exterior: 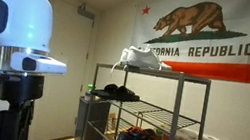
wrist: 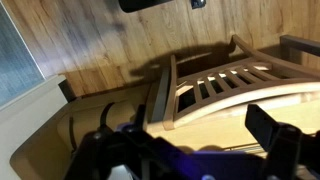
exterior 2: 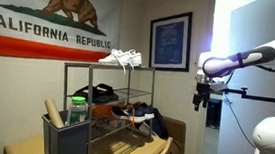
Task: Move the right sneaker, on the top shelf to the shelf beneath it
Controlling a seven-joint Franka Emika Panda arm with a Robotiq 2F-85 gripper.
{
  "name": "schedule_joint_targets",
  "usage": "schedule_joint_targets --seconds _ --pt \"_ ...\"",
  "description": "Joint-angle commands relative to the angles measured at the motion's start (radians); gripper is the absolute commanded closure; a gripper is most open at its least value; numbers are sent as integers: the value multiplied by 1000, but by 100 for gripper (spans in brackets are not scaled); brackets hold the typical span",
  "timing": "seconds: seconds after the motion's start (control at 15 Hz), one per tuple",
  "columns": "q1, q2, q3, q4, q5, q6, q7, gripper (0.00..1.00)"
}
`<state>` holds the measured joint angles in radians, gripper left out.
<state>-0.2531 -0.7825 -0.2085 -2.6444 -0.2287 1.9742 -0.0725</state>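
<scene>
While hanging clear of the rack (exterior 2: 64, 81), holds gripper (exterior 2: 202, 101) jaws spread, empty. Looks like the approach step, nothing grasped yet. Finds the sneaker (exterior 2: 127, 58) on the top shelf (exterior 2: 83, 65), well apart from the jaws, seemingly higher. Next: must rise, reach over, straddle sneaker, pinch.

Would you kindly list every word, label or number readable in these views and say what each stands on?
"CALIFORNIA REPUBLIC": on the bear flag on the wall, in both exterior views.
Framed picture: print too small to read.
Wrist view: no text.
</scene>
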Motion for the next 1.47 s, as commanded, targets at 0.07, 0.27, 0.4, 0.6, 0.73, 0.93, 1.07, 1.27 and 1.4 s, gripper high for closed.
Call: schedule_joint_targets --seconds 0.07,0.27,0.4,0.6,0.73,0.93,1.07,1.27,1.4 --pt "0 1 1 2 1 -2 -1 0" --pt "0 1 1 2 1 -2 -1 0" --pt "4 7 2 9 3 -1 -2 0" --pt "34 30 21 44 14 8 -5 0" --pt "67 58 41 88 25 10 3 0" --pt "114 107 75 187 44 -15 4 0" --pt "137 144 101 267 47 -30 8 0" --pt "158 225 132 410 55 -51 25 0" --pt "166 299 144 520 60 -57 42 0"
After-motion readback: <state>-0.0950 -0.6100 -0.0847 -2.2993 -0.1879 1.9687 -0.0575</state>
